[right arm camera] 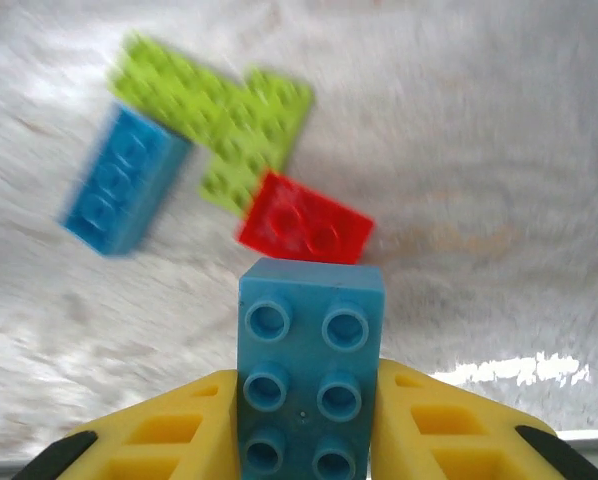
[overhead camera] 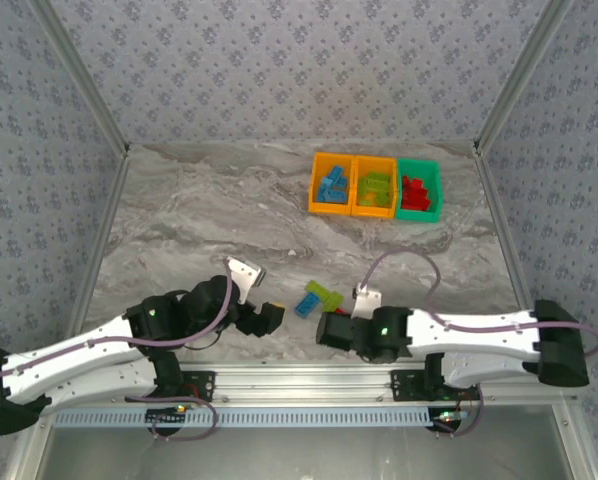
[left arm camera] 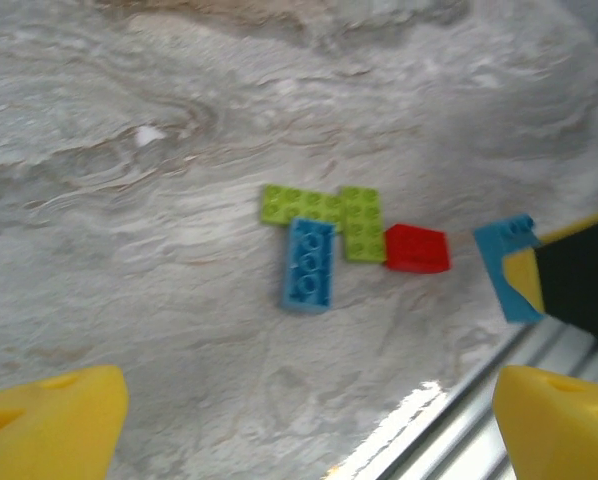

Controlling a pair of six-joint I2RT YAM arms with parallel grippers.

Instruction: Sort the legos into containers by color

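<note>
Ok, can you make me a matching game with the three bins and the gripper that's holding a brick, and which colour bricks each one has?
Things:
1. left orange bin
2. middle orange bin
3. green bin
4. right gripper

What it has:
a. red bricks
b. one blue brick, pinched
c. lime green bricks
d. several blue bricks

Pairs: 1-d, 2-c, 3-a, 4-b

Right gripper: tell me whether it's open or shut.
The right gripper is shut on the blue brick: in the right wrist view, its yellow fingers press against both sides of the brick.
</note>
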